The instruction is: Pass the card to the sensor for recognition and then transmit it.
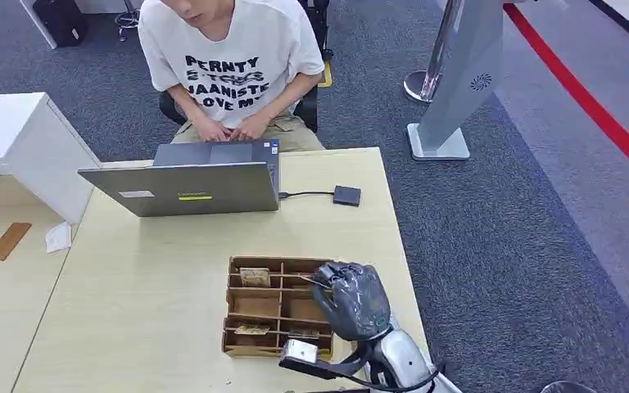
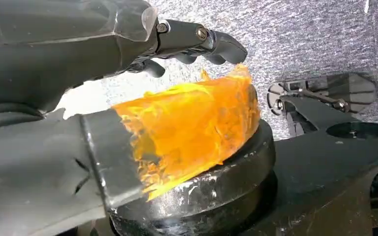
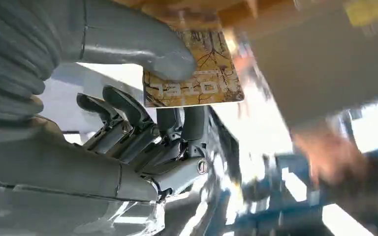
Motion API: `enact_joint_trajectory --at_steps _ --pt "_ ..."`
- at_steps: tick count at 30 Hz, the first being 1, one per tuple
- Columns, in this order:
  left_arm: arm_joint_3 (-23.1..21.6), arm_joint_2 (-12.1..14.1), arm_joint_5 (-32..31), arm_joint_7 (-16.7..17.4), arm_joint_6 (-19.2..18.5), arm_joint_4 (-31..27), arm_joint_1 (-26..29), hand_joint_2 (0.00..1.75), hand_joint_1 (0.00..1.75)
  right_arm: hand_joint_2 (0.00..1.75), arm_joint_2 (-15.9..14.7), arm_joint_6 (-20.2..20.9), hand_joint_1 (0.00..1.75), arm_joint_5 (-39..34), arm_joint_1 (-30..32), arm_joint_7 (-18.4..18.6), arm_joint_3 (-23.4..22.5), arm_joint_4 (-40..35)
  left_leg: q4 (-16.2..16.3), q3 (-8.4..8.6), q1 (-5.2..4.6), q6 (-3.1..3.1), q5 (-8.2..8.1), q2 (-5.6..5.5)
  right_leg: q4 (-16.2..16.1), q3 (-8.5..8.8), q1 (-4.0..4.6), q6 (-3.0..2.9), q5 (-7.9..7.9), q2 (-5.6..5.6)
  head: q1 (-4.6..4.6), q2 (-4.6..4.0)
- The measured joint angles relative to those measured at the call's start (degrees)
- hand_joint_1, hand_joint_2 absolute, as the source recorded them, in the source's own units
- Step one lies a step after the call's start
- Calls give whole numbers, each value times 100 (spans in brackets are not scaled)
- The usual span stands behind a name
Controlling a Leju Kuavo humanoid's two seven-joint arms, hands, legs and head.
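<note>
My right hand (image 1: 352, 299) hovers over the right side of a brown cardboard organizer (image 1: 242, 309) on the pale table (image 1: 131, 286). In the right wrist view its thumb (image 3: 142, 46) presses a tan patterned hotel card (image 3: 197, 78) against the dark fingers (image 3: 177, 128) below, so the card is pinched, close to the cardboard. Other cards (image 1: 255, 277) lie in the organizer's compartments. The sensor (image 1: 346, 195), a small dark square box, lies further back on the table, cabled to the laptop. My left hand (image 2: 78, 64) hangs above dark carpet, fingers (image 2: 202, 42) apart from the orange-wrapped thumb (image 2: 192, 123), holding nothing.
A grey laptop (image 1: 188, 187) stands open at the table's far side with a person (image 1: 229, 65) seated behind it, hands at the keyboard. A white cabinet (image 1: 16, 139) is at the left. A grey floor stand (image 1: 459, 90) rises beyond the table's right edge.
</note>
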Motion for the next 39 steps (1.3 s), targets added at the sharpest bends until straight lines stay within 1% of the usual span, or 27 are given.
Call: enact_joint_trajectory --at_steps 1,4,6,8,10,13,18,39 --pt "0 -2 15 -9 11 0 1 0 0 175 22 -184 175 -287 97 -199 -60 -247 0 -1 0 0 0 0 0 -1 0 0 0 0 0 0" --pt "-4 -26 68 -20 52 0 0 0 0 175 107 -259 175 -1389 370 -877 -274 -1218 0 -2 0 4 -3 1 0 -4 0 1 -1 0 0 0" --pt "-11 -39 83 -24 66 0 4 0 0 175 160 -262 175 -2012 552 -1253 -448 -1986 0 -5 0 5 -4 0 -1 -4 -1 2 -3 -1 0 0" --pt "-20 -46 96 -24 79 0 4 0 0 175 188 -262 175 -2244 674 -1456 -603 -2555 0 -3 0 6 -5 1 -1 -3 -1 3 -3 0 0 0" --pt "-46 -50 103 -24 79 0 2 0 0 175 192 -260 175 -2395 791 -1566 -719 -3002 0 -3 0 7 -5 2 -2 -2 -2 4 -3 0 2 0" --pt "-63 -50 120 -24 81 0 1 0 0 175 199 -259 175 -2435 883 -1636 -814 -3333 0 -1 0 7 -5 2 -2 -1 -3 5 -2 1 0 0" --pt "-94 -52 122 -24 90 0 0 0 0 175 201 -259 175 -2456 945 -1695 -864 -3569 0 0 0 7 -5 2 -2 -1 -2 5 -2 1 0 0" --pt "-96 -52 124 -24 68 0 -1 0 0 175 267 -259 175 -2465 997 -1743 -951 -3593 0 -1 0 7 -5 2 -2 -1 -3 5 -2 1 0 0"
